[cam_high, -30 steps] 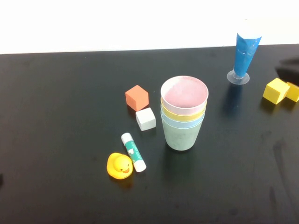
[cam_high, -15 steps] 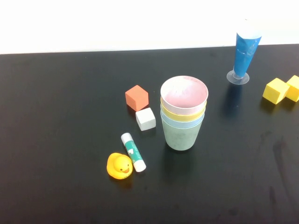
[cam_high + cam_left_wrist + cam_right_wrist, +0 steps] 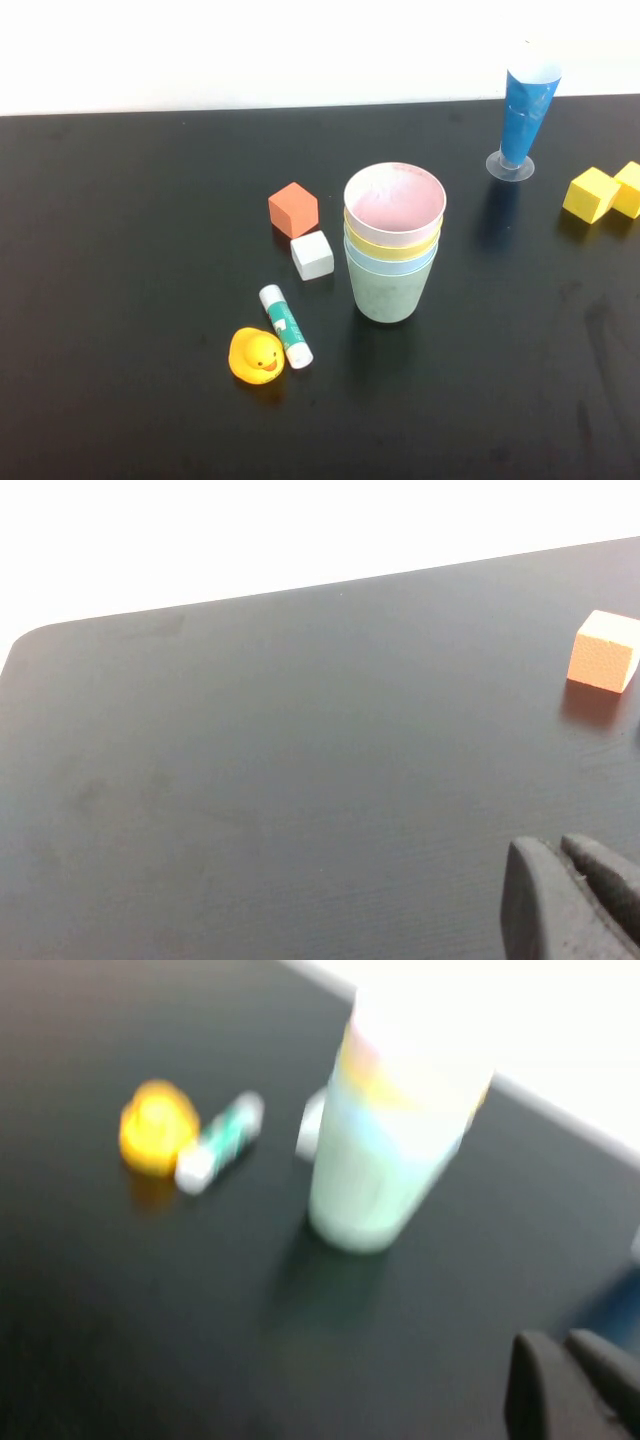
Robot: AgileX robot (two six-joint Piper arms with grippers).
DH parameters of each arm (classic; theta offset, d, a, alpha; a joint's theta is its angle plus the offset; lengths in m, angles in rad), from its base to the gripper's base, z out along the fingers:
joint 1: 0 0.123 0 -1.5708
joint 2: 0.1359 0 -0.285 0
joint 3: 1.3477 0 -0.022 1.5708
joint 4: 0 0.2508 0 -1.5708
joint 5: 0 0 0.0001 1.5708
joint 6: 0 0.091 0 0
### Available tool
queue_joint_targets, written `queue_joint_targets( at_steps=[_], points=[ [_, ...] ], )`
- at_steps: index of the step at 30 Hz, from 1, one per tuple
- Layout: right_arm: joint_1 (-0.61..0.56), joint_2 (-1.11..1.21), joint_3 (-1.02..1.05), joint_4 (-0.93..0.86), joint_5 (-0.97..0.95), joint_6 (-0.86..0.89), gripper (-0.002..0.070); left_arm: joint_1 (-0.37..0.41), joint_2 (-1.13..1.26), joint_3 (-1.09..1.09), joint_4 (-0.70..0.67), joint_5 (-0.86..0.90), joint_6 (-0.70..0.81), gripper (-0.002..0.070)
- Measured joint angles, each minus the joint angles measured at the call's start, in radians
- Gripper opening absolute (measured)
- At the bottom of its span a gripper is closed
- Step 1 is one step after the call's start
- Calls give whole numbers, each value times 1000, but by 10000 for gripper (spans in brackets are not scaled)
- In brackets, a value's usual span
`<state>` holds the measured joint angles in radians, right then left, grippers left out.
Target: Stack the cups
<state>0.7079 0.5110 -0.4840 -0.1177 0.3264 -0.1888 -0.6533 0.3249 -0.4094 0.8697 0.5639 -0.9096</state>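
Note:
Several cups stand nested in one upright stack at the table's middle: pink on top, then yellow, light blue, and green at the bottom. The stack also shows in the right wrist view. Neither arm shows in the high view. My left gripper is shut and empty, high over bare table on the left side, far from the stack. My right gripper is shut and empty, drawn back from the stack and apart from it.
An orange cube, a white cube, a glue stick and a yellow duck lie left of the stack. A blue tube stands at the back right, with yellow blocks at the right edge.
The dark tip of my right arm at the high view's right edge has drawn back out of sight. The cup stack has not moved.

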Motion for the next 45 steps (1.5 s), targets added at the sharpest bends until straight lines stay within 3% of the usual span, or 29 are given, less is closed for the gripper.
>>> queue_joint_targets(
  at_steps=[5, 13, 16, 23, 29, 45],
  points=[
    [0, -57, 17, 2, 192, 112, 19, 0, 0, 0, 0, 0, 0, -1],
    [-34, -178, 150, 19, 78, 163, 19, 0, 0, 0, 0, 0, -2, -1],
    [-157, -261, 230, 42, 8, 145, 19, 0, 0, 0, 0, 0, -2, -1],
    [-559, -474, 388, 110, -55, 93, 19, 0, 0, 0, 0, 0, -2, -1],
    [-732, -521, 465, 125, 14, 95, 19, 0, 0, 0, 0, 0, -2, -1],
    [-773, -525, 506, 107, 20, 95, 19, 0, 0, 0, 0, 0, -6, -1]
  ],
)
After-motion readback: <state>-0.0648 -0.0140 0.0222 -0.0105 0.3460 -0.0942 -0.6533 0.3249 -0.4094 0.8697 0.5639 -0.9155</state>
